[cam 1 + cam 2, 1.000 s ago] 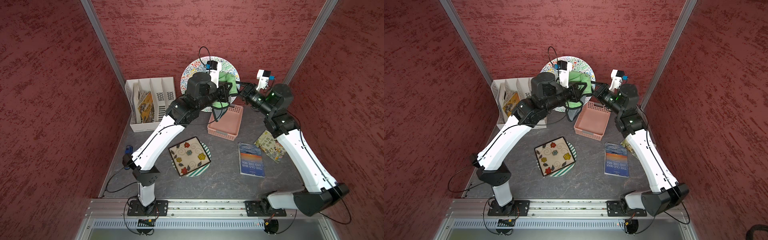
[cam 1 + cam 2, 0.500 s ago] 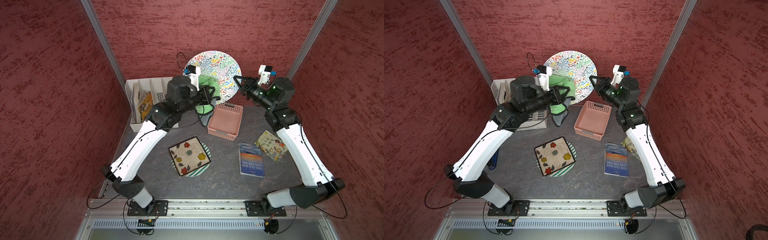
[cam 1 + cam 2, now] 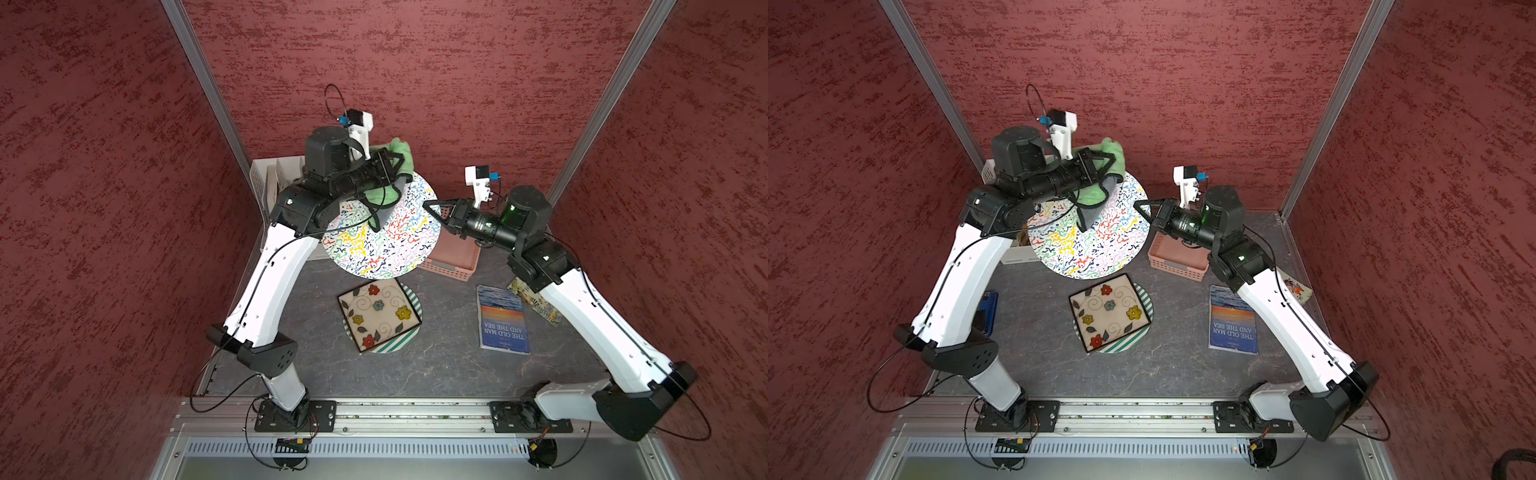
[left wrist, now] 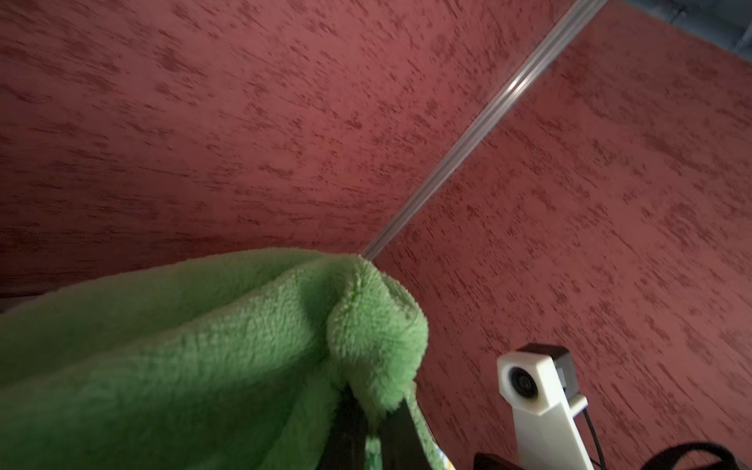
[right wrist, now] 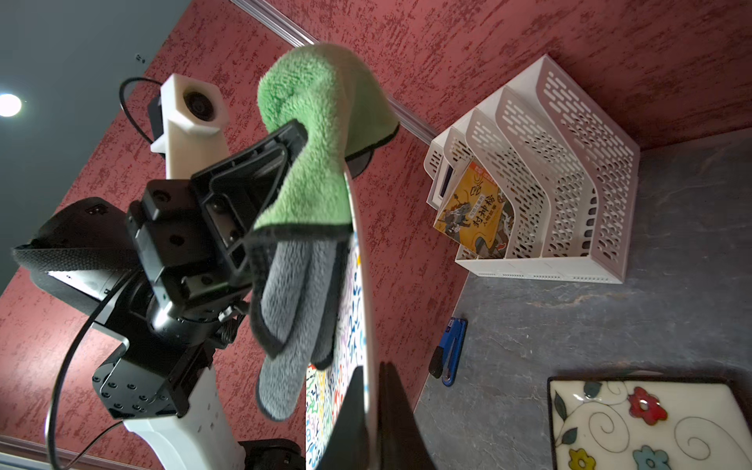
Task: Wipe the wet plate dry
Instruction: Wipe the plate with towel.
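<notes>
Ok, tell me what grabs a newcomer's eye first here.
The squiggle-patterned plate, held up in the air by the right gripper at its rim. The left gripper holds a green cloth over its top edge. Below, a floral tray lies on the table.

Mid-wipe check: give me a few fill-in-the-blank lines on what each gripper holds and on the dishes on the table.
The left gripper is shut on a green and grey ____.
The right gripper pinches the round plate by its ____.
The square dish rests ____ the striped plate.
Missing: cloth; rim; on.
</notes>
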You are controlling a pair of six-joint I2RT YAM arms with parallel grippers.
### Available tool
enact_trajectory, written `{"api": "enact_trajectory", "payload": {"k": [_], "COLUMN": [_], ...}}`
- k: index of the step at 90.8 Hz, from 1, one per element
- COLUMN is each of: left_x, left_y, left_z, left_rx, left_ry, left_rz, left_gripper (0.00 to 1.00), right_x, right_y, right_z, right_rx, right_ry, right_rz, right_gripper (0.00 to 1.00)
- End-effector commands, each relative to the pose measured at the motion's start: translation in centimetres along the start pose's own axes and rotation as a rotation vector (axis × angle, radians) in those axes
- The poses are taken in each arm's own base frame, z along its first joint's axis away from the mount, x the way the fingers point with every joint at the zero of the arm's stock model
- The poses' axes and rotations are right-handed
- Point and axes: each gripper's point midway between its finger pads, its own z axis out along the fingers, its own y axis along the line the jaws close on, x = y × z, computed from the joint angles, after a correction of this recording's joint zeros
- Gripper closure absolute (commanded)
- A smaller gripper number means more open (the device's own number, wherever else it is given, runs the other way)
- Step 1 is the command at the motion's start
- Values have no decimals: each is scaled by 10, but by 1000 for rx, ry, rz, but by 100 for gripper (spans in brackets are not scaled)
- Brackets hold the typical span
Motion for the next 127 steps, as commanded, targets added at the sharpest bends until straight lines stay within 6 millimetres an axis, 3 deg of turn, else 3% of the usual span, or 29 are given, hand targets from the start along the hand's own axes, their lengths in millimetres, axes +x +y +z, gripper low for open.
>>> {"api": "enact_trajectory", "payload": {"k": [1,5,14,25,31,43,53,62,71,80,92,98,104,110,116,119,121,127], "left_x": [59,64,62,36,12,-22,-43,-71,-102,-121,-114,-98,-79,-59,-44,-40,-34,-23], "left_y": [-31,-34,-14,43,55,78,67,39,5,-24,-59,-71,-71,-57,-31,-20,-2,28], "left_z": [25,25,16,-21,-46,-85,-93,-97,-118,-131,-113,-95,-80,-72,-78,-90,-89,-116], "left_rx": [128,138,80,-78,-48,86,263,478,675,804,900,915,896,850,770,727,657,461], "left_ry": [180,183,140,21,-104,-306,-371,-414,-493,-533,-468,-407,-369,-358,-387,-416,-424,-448], "left_rz": [38,27,-17,-150,-230,-445,-562,-624,-619,-607,-631,-647,-668,-692,-706,-689,-685,-610], "left_gripper": [100,100,100,100,100,100,100,100,100,100,100,100,100,100,100,100,100,100], "right_x": [-71,-103,-126,-111,-105,-121,-118,-99,-79,-66,-64,-79,-104,-135,-155,-155,-154,-130], "right_y": [82,83,82,81,70,62,76,79,71,74,99,104,102,83,56,43,32,3], "right_z": [-40,-55,-74,-73,-77,-95,-81,-60,-40,-29,-23,-27,-37,-56,-76,-83,-85,-82], "right_rx": [-181,-200,-213,-245,-250,-349,-479,-478,-464,-483,-532,-531,-516,-475,-410,-358,-308,-157], "right_ry": [-227,-324,-401,-332,-333,-444,-365,-282,-215,-175,-148,-208,-294,-399,-487,-506,-509,-439], "right_rz": [-131,-112,-81,-68,3,122,151,145,173,179,134,118,108,118,119,104,91,32], "right_gripper": [100,100,100,100,100,100,100,100,100,100,100,100,100,100,100,100,100,100]}}
